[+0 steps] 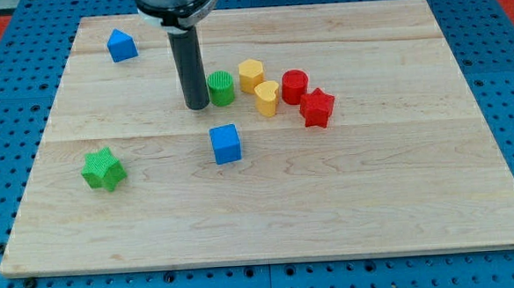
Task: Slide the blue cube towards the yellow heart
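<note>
The blue cube point(226, 144) lies near the middle of the wooden board point(400, 181). The yellow heart point(267, 98) lies up and to the right of it, a short gap away. My tip point(196, 106) rests on the board above and slightly left of the blue cube, apart from it, and right beside the left of a green cylinder point(221, 88).
A yellow hexagonal block point(251, 75) sits above the heart. A red cylinder point(294, 86) and a red star point(317, 108) lie right of the heart. Another blue block point(121, 45) is at the top left. A green star point(103, 169) is at the left.
</note>
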